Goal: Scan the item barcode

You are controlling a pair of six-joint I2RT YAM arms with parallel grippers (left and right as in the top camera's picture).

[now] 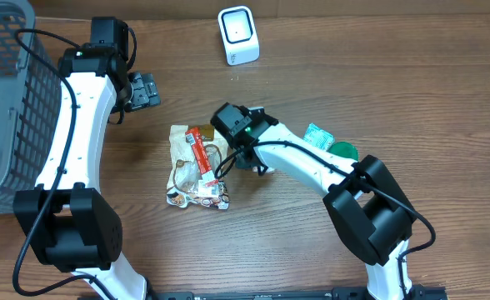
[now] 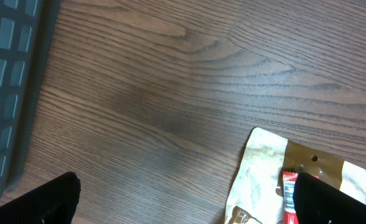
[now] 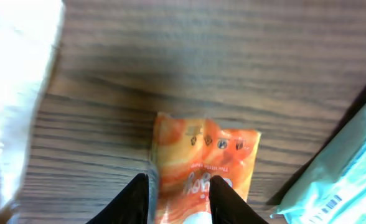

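**Ana:** Two arms on the table, correct? How are the pincers?

**Me:** Correct. My right gripper (image 3: 178, 182) is part open at the orange pouch (image 3: 205, 149). Its black fingers (image 3: 136, 199) are close to the pouch, with a gap between them. I see the wood of the table (image 3: 233, 62) behind it, but I cannot tell if the pouch touches the wood.

**Ana:** Where is that on the table?

**Me:** Near the middle. From above the pouch is hidden under the gripper, which is just beside the right edge of a beige snack packet (image 1: 197, 167) lying flat.

**Ana:** And the scanner?

**Me:** It is white and stands near the far edge of the table (image 1: 238, 35), well apart from the right gripper.

**Ana:** The other arm?

**Me:** My left gripper (image 1: 145, 89) is wide open, toward the far left corner, over bare wood. It is near the grey basket (image 1: 3, 100), which sits at the left edge. Its camera catches one corner of the beige packet.

**Ana:** Other things?

**Me:** A teal packet (image 1: 317, 136) and something green (image 1: 342, 151) lie beside the right arm, right of the middle.
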